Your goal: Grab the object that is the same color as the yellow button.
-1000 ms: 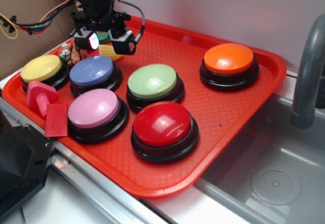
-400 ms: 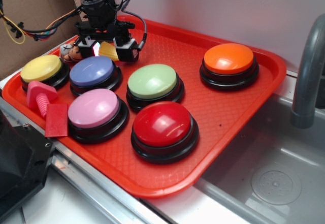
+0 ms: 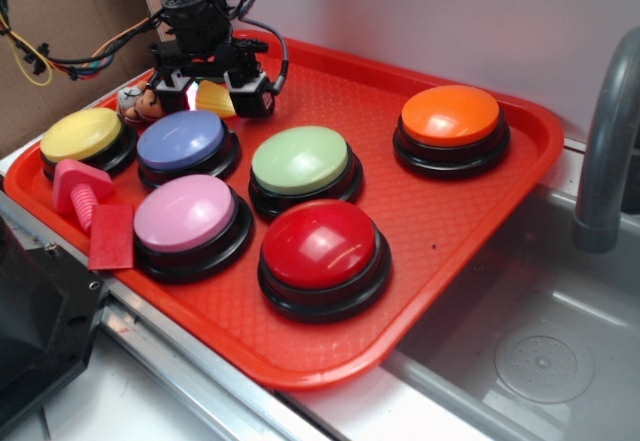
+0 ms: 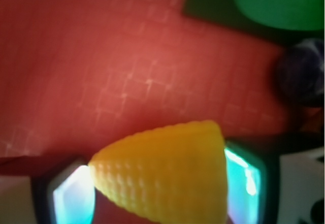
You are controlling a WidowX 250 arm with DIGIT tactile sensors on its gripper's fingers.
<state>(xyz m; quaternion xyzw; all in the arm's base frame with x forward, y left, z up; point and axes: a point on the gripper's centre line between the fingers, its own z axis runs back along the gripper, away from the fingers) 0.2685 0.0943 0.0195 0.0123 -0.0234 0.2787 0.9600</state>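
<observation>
- My gripper (image 3: 211,89) sits at the far left of the red tray (image 3: 450,221), just behind the blue button (image 3: 181,139), and the corn cob (image 4: 167,170) lies between my fingers (image 4: 73,198).
- The fingers are closing on its tip and base; I judge the grasp made or nearly so, with the lift still to do.
- It matches the yellow button (image 3: 81,133) nearby.
- The textured tray rests on a white tabletop beside a sink (image 3: 540,351) with a grey faucet (image 3: 605,131); cardboard stands behind.
</observation>
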